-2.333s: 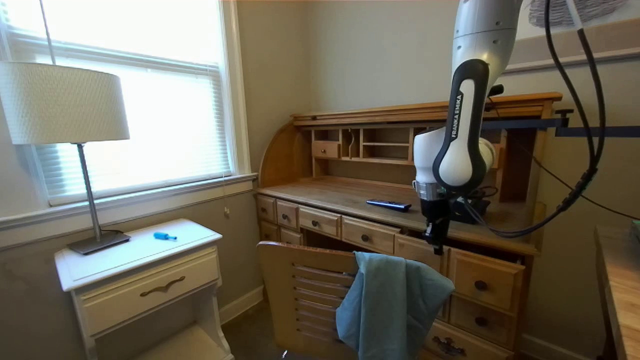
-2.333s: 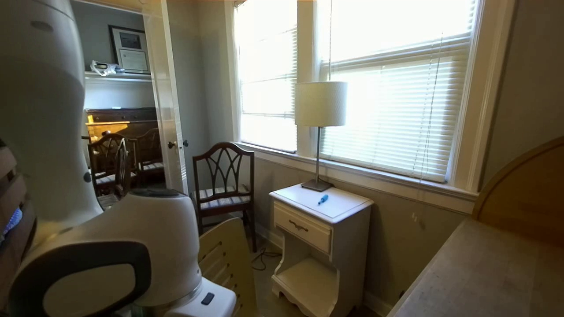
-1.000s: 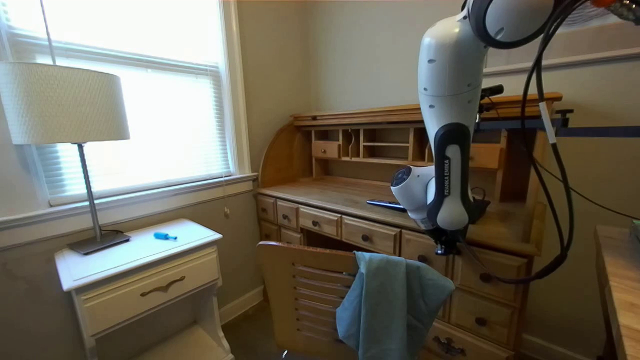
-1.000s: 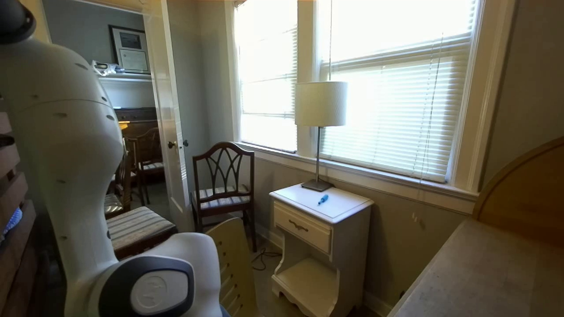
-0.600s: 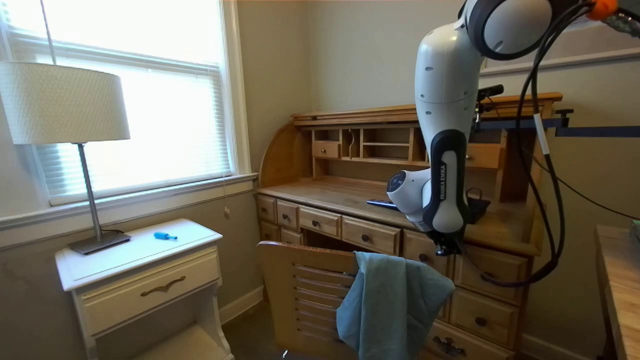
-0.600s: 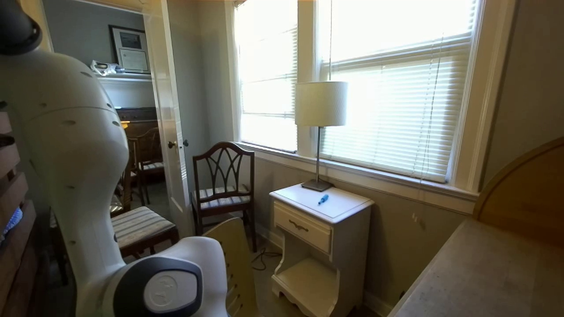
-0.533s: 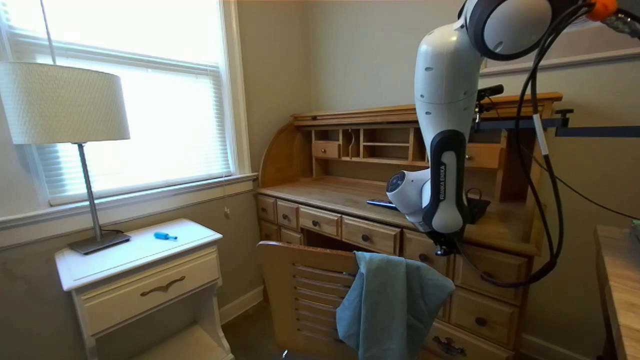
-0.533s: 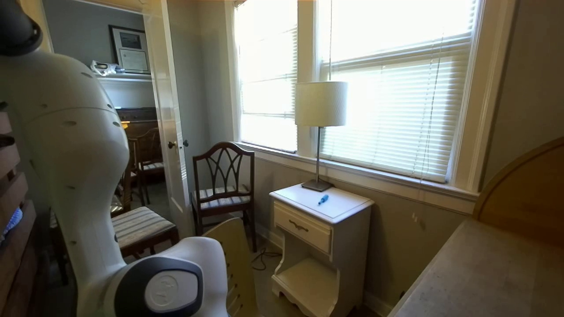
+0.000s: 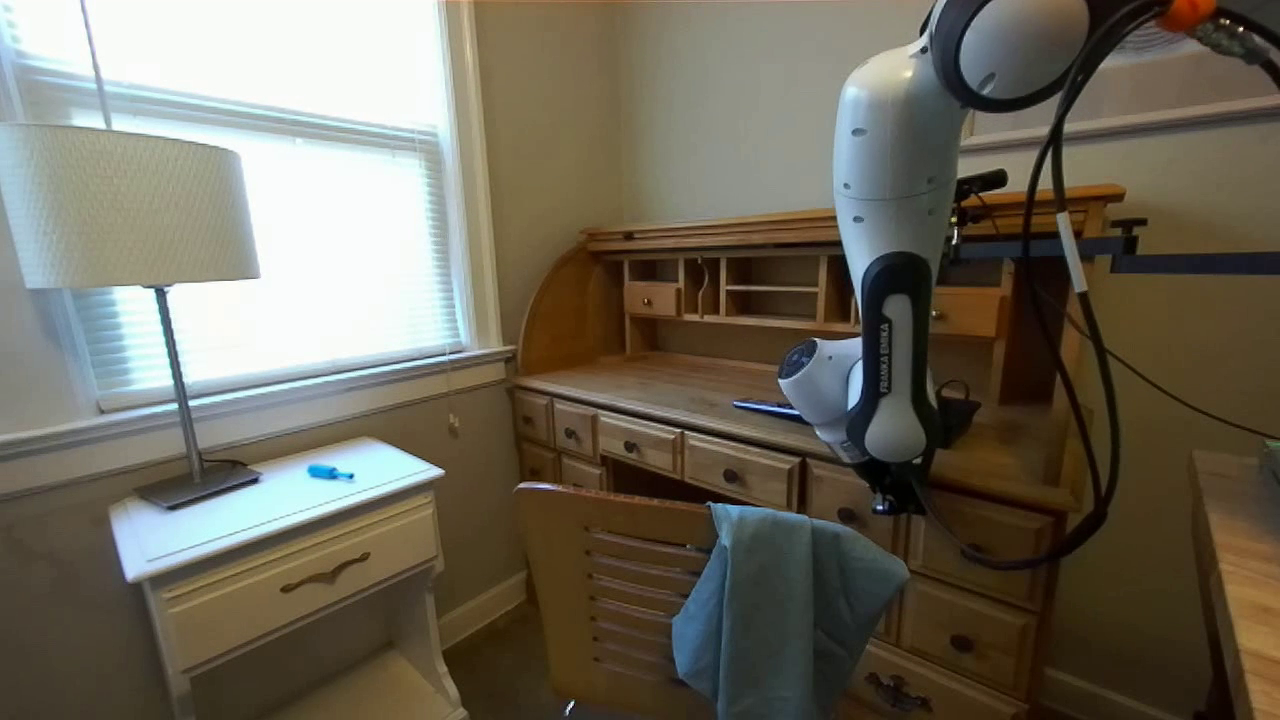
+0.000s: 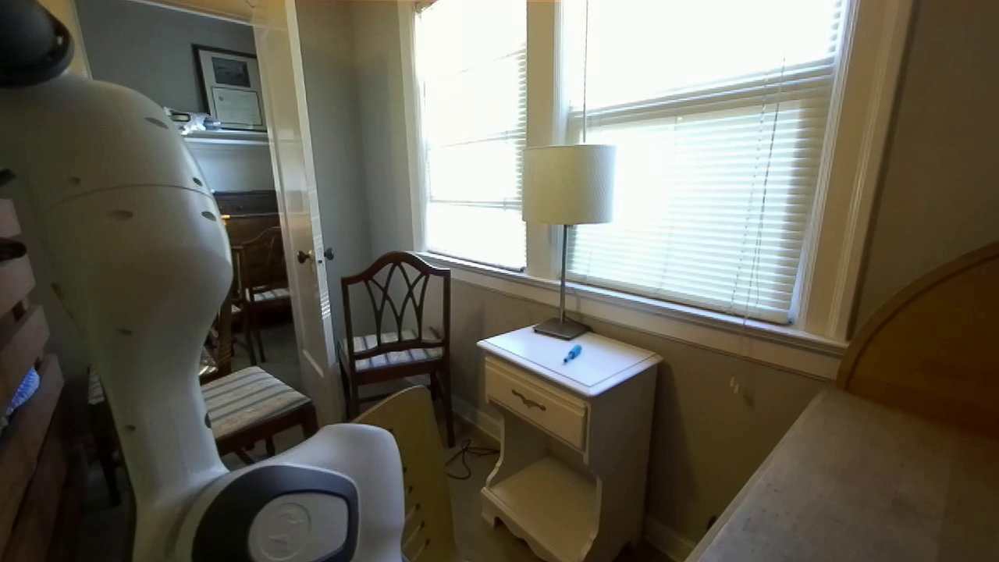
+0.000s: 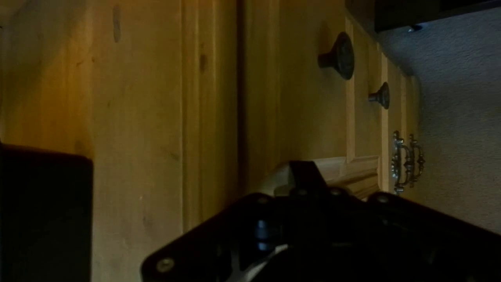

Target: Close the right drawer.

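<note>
One robot arm (image 9: 895,130) hangs down in front of a wooden roll-top desk (image 9: 560,315), gripper (image 11: 307,172) low at the desk's right end as seen in an exterior view. Jaws look closed, tips together. Right drawer (image 9: 1000,525) sits just under the tabletop (image 9: 650,372) at that same end; front looks pushed in, or nearly so, with a thin dark slit between it and the tabletop edge in the wrist view. Jaws overlap the drawer front there; can't tell if they touch it. One round dark knob (image 11: 344,56) on that front, another knob (image 11: 383,96) and metal handles (image 11: 409,165) on the drawers below. On the tabletop: a slim dark object (image 9: 768,408) partly behind the arm, plus a black item (image 9: 960,418) just beside the arm in the picture. Wooden chair (image 9: 560,590) with slatted back stands before the desk, blue-green cloth (image 9: 790,610) draped over it. Both exterior views show a white nightstand (image 9: 300,508) near the window (image 9: 270,250), carrying a lamp (image 9: 130,205) and a small blue object (image 9: 328,472) lying near the lamp's base. Another chair (image 10: 396,349), dark with a striped seat, stands near a door (image 10: 293,179) in an exterior view.
</note>
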Motion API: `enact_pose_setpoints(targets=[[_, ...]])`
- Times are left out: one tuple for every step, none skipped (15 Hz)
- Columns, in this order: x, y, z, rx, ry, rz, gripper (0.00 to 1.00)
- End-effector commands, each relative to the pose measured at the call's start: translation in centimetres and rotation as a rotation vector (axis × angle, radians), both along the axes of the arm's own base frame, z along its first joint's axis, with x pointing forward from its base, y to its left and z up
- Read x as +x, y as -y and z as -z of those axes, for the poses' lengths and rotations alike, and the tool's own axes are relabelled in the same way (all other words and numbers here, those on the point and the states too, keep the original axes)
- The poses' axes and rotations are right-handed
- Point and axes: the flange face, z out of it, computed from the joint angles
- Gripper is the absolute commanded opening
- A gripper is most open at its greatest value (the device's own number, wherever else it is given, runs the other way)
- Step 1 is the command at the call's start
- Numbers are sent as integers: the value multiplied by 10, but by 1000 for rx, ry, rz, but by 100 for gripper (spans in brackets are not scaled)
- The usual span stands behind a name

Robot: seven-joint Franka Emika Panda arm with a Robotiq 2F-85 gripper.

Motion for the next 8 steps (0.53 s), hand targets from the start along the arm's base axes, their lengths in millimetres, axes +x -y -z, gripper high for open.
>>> enact_pose_setpoints(targets=[[-3,1,-29,115,50,3,0],[0,0,-36,144,79,6,0],[6,-2,-44,169,121,11,0],[10,-6,-53,200,158,11,0],[14,-9,-59,226,192,12,0],[18,-13,-67,251,220,10,0],[23,-17,-77,282,249,11,0],[25,-22,-84,313,273,7,0]])
